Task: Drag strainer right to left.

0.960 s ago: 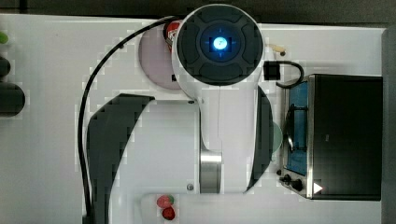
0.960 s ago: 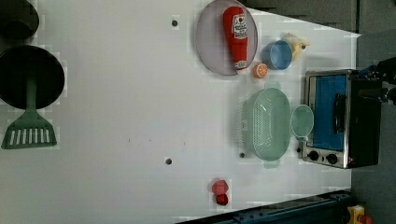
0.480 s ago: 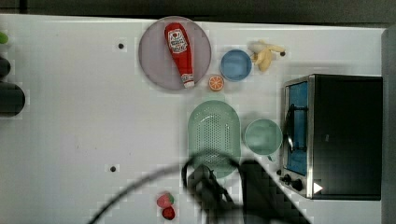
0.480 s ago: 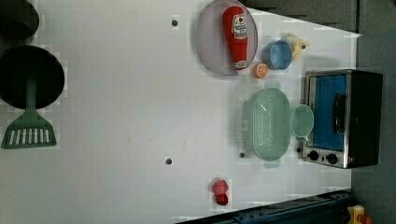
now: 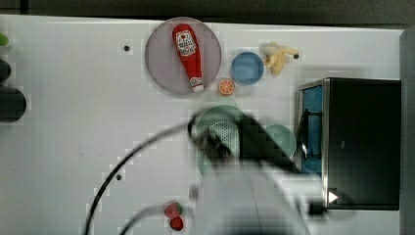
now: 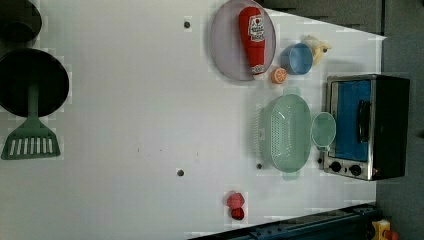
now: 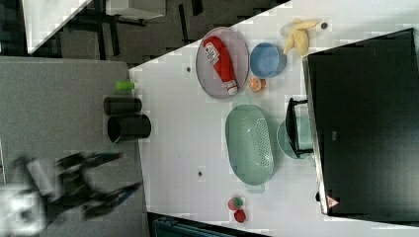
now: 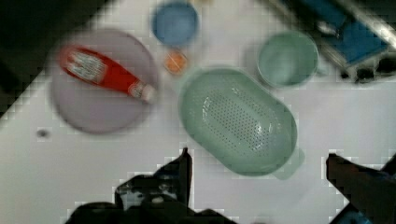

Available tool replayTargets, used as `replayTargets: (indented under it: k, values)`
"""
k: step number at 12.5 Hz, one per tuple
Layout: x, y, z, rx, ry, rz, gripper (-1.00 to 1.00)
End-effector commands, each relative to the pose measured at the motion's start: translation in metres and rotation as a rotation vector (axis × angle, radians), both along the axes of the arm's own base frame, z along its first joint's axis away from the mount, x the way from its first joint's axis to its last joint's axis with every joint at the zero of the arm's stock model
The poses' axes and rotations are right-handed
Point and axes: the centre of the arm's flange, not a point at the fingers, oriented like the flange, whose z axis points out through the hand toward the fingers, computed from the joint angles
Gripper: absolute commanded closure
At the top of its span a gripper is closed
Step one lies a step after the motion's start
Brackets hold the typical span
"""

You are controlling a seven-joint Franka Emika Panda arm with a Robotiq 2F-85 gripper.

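The strainer (image 6: pixel 286 132) is a pale sage-green oval basin of smooth plastic, its floor dotted with rows of small holes and a small tab handle at each narrow end. It sits flat on the white worktop (image 6: pixel 125 110), toward the left view's right, just beside a round smooth green cup (image 6: pixel 323 130) that stands against the front of a boxy toaster oven (image 6: pixel 367 127) with a metal frame, blue door and dark knobs.

Near one end of the strainer lies a cut orange half (image 6: pixel 278 75), next to a round blue bowl (image 6: pixel 296 58) and a peeled banana (image 6: pixel 316 46). A flat round grey plate (image 6: pixel 230 40) carries a red ketchup bottle (image 6: pixel 253 35) lying on its side. Two small strawberries (image 6: pixel 235 205) rest near the worktop's edge beyond the strainer's other end.

In the wrist view the pincer (image 8: pixel 259 165) is spread wide and holds nothing, its dark fingers (image 8: pixel 182 170) apart, with the strainer (image 8: pixel 238 121) below it. In the top view the blurred arm (image 5: pixel 244 196) partly covers the strainer (image 5: pixel 220 125).
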Motion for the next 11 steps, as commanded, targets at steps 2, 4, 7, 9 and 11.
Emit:
replayTargets:
  k: [2,4,7,9,11]
  values:
    - [0.038,0.006,-0.186,0.000,0.195,-0.243,-1.00]
    - [0.052,0.006,-0.242,0.009,0.154,-0.365,-1.00]
    - [0.064,0.007,-0.308,0.025,0.109,-0.500,-1.00]
    - [0.063,0.008,-0.346,0.027,0.117,-0.614,-1.00]
    - [0.056,0.011,-0.381,0.021,0.142,-0.640,-1.00]
